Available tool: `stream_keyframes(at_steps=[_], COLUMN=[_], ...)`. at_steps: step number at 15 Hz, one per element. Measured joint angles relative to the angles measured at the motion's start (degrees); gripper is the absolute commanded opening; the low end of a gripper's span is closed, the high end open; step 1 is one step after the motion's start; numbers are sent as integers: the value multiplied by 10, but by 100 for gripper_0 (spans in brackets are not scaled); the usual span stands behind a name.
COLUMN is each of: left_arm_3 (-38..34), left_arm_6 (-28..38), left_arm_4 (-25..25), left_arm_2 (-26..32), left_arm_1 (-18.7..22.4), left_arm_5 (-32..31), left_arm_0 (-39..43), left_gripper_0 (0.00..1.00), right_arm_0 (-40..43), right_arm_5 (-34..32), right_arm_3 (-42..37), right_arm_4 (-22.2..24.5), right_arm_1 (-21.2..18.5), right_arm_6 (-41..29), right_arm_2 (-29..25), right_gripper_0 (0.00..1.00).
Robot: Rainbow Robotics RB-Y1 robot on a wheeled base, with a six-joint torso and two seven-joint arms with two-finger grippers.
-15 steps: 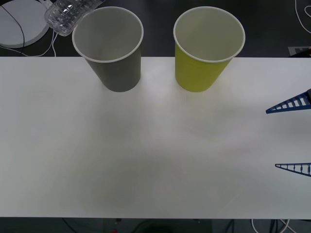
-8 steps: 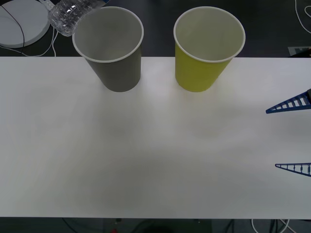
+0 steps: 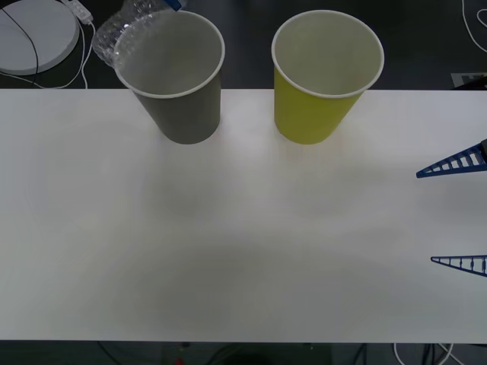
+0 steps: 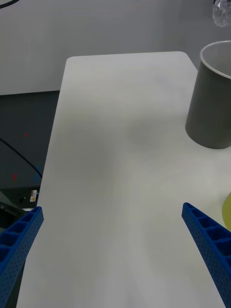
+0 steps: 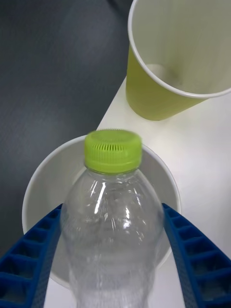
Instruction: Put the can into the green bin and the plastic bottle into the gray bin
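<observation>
Shifted rightward, plastic bottle overlaps gray bin rim, partly cropped.

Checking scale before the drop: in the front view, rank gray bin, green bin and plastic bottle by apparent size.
1. The gray bin and green bin look alike; no ranking between them.
2. The plastic bottle, partly cut off, being released by the left gripper, looks smallest.

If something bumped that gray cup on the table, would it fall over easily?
Probably. The gray bin is tall, narrows toward its base and looks empty in the front view, so likely light and tippy. It seems paper-walled, so it may dent. The left gripper is releasing the plastic bottle above it.
</observation>
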Motion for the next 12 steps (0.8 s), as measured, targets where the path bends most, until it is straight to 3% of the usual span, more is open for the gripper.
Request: stream_keyframes(at_steps=[12], left_arm_3=[0], left_arm_6=[-2], left_arm_4=[1], left_arm_2=[0], left_arm_1=[2], left_arm_5=[-1], left_arm_0=[0], left_gripper_0=[100], right_arm_0=[0], right_arm_5=[0], right_arm_3=[0], right_arm_4=[0], right_arm_1=[0], right_arm_6=[0], right_arm_2=[0], right_gripper_0=[100])
